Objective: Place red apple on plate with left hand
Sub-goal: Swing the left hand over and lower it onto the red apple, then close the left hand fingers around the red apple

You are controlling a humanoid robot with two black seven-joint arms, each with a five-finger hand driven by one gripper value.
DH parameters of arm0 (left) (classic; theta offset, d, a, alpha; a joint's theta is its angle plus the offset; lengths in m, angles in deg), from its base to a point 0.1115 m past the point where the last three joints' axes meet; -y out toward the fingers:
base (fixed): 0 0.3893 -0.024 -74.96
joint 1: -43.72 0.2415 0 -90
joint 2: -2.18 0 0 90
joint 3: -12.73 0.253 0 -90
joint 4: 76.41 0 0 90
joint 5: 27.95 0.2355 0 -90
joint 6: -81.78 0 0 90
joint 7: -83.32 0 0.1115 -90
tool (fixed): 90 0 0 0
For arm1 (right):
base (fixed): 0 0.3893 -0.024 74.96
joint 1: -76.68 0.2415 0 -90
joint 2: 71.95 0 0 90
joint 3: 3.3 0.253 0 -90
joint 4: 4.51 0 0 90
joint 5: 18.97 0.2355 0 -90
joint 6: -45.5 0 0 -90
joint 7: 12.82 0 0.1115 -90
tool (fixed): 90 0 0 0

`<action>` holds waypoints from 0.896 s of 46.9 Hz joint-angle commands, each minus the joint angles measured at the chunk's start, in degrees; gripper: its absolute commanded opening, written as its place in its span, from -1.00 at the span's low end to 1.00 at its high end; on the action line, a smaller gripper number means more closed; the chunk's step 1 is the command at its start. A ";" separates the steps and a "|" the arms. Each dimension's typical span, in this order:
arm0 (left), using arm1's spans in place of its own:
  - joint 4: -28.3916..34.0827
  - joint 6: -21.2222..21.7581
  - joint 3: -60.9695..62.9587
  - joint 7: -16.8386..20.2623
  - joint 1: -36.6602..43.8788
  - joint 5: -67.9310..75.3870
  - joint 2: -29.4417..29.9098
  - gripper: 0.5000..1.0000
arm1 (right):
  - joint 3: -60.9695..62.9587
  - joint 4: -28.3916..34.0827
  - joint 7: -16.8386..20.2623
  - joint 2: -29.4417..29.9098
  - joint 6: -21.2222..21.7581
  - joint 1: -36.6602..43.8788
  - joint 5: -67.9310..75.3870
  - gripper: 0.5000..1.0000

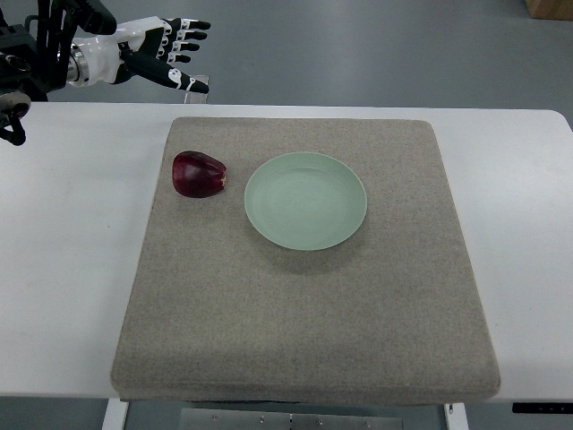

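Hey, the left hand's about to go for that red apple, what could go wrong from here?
1. The red apple lies on its side on the soft mat; a poor grasp might roll it.
2. It sits close to the plate, so fingers could nudge the rim.
3. The left hand hovers open beyond the table's far edge, so it has a long reach that may misalign.

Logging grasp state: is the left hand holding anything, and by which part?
Nothing is held. The left hand hovers open beyond the table; the red apple lies untouched on the mat.
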 commanded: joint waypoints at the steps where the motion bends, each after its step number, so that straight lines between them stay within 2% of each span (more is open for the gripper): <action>1: -1.64 0.48 1.16 -0.25 -1.82 1.70 -0.01 0.99 | 0.00 0.00 0.00 0.00 0.00 0.04 0.00 0.71; 8: -4.20 4.34 7.31 -0.25 -4.90 6.18 -1.41 0.89 | 0.00 0.00 0.00 0.00 0.00 0.04 0.00 0.72; 16: -6.13 13.22 9.34 -0.25 -4.99 21.11 -3.35 0.90 | 0.00 0.00 0.00 0.00 0.00 0.04 0.00 0.71; 20: -7.71 16.21 9.52 -0.25 -4.73 25.96 -3.52 0.93 | 0.00 0.00 0.00 0.00 0.00 0.04 0.00 0.72; 42: -11.84 17.62 16.81 -0.51 -6.93 28.42 -6.07 0.97 | 0.00 0.00 0.00 0.00 0.00 0.04 0.00 0.72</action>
